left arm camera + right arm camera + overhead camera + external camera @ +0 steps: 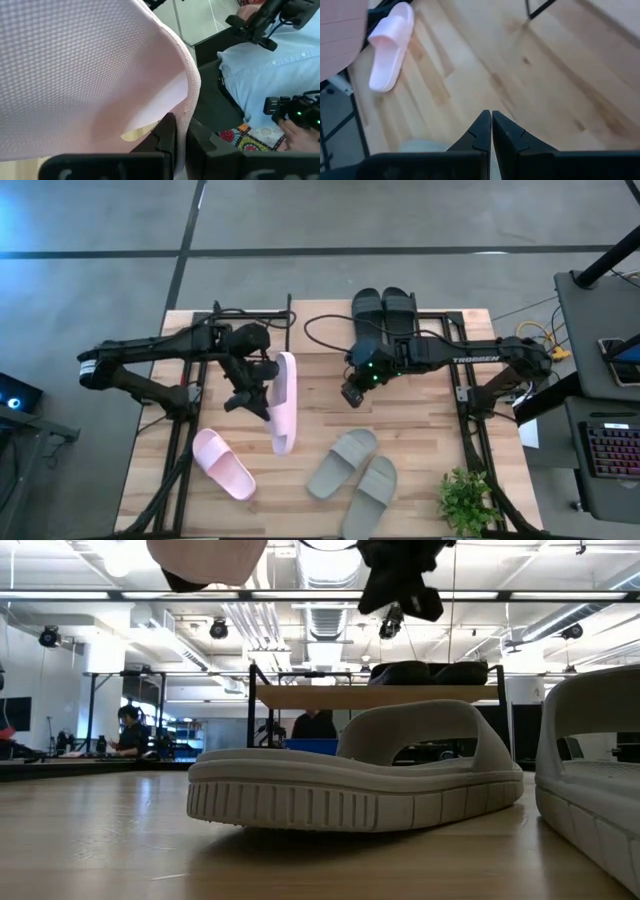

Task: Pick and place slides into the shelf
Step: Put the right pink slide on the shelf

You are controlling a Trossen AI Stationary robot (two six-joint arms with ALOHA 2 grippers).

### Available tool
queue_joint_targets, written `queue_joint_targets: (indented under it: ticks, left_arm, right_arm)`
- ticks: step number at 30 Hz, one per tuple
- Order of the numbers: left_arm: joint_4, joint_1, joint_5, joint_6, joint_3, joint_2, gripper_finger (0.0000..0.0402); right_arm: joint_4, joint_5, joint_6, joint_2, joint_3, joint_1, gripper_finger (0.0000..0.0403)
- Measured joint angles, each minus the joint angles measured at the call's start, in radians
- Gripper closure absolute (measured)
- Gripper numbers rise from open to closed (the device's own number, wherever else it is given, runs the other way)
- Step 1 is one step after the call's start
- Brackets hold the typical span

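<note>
Left gripper (250, 392) clamped on the edge of a pink slide (284, 402), held clear of the table (420, 430) over its left-middle; in the left wrist view the fingers (167, 135) pinch the sole rim. Step in hand, as I read it: setting this slide down at the table's left-middle.

Right gripper (352, 392) fingers pressed together, holding nothing, hovering mid-table just in front of the shelf.

Black pair (384, 308) already sits on the shelf's right part. Second pink slide (223, 464) lies near the front left corner; grey-green pair (355, 468) lies at front centre.

Next move likely calls for letting go of the held slide about where it is now. The right arm reaches across near the shelf front and could crowd the path to the shelf. Small plant (465, 502) at the front right corner, well apart.
</note>
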Motion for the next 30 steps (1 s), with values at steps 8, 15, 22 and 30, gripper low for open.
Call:
queue_joint_targets:
  ticks: [8,15,22,30]
  left_arm:
    - [0.197,-0.069,0.004,-0.175,-0.107,-0.001,0.0401]
    - [0.334,-0.110,-0.098,-0.300,-0.256,-0.001,0.0401]
    - [0.334,-0.111,-0.275,-0.370,-0.391,0.010,0.0401]
    - [0.361,-0.170,-0.324,-0.386,-0.439,0.024,0.0384]
  right_arm:
    - [0.000,0.003,0.064,-0.018,0.000,0.097,0.0394]
    - [-0.002,0.011,0.127,-0.018,0.000,0.211,0.0394]
    - [-0.002,0.085,0.221,-0.018,0.000,0.288,0.0394]
    - [0.000,0.166,0.359,-0.018,0.000,0.312,0.0394]
